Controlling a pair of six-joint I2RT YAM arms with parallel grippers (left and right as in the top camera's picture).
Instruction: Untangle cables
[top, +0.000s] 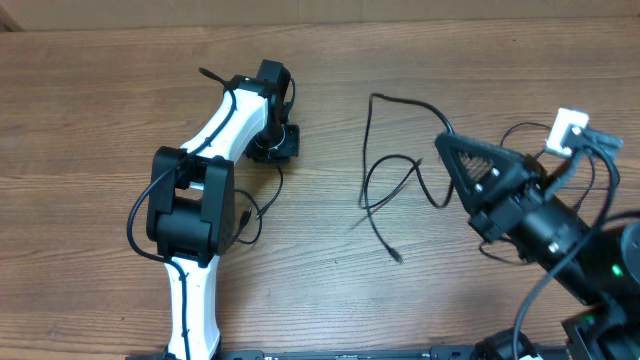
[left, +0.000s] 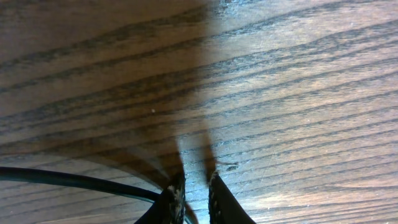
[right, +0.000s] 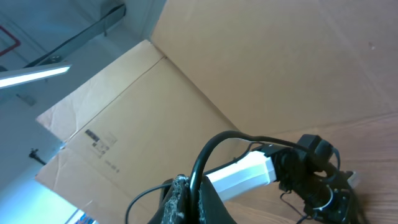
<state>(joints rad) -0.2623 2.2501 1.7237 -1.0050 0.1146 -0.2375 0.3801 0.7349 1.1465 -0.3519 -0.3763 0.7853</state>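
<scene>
Nearest, the centre cable (top: 367, 150) rests its loose plug end on the surface (top: 320, 300). Its crossed loops run away from there toward the far side, just left of the right gripper (top: 443, 143). That gripper is closed on the cable's far end and tilted upward. The right arm is the nearer; in my judgement, drawing rightward would open the loops. Farther off and well apart, the left gripper (top: 272, 140) presses down, jaws nearly together, apparently holding nothing. No container is visible. A cardboard wall (right: 249, 62) stands behind.
</scene>
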